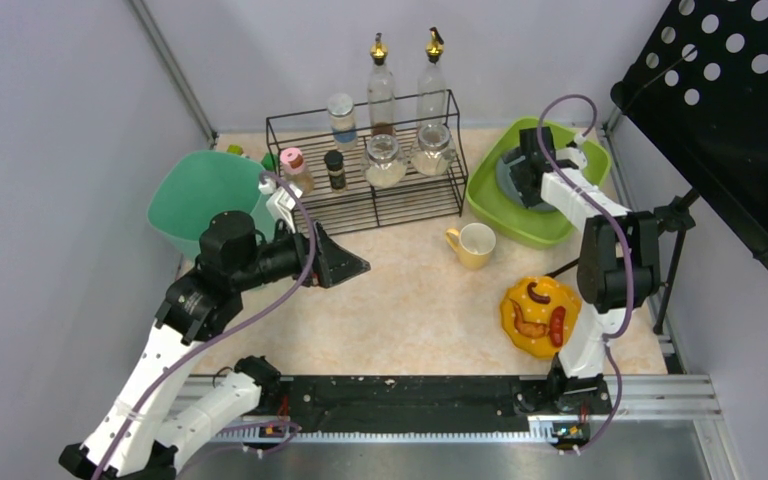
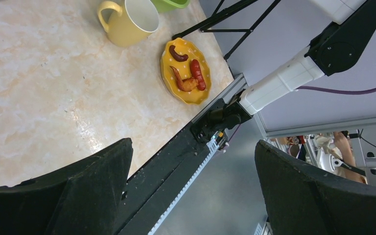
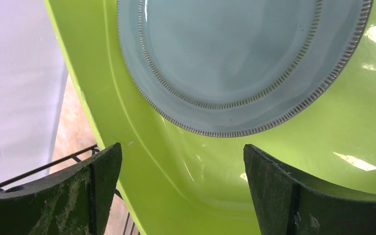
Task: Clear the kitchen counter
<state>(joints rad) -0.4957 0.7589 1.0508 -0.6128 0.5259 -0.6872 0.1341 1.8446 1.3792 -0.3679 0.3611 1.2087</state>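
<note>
Done: blue-grey plate [image 3: 235, 58] lying in lime-green tub [image 3: 142, 147].
Remaining: yellow mug [image 1: 475, 244], sausage plate [image 1: 540, 317] sitting on table [image 1: 410, 300].
Hands: left hand [image 2: 193, 161], right hand [image 3: 182, 164] spread, empty.

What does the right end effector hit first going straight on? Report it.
Probably the lime-green tub: the open right end effector points at its inside, just beside the grey-blue plate lying in it. Depth is unclear.

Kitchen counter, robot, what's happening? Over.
Left tool open, empty, over the beige speckled marble-like kitchen counter. Right tool open above grey-blue round plate in lime-green plastic tub. Yellow ceramic mug, yellow scalloped plate with food on counter, uncleared.
</note>
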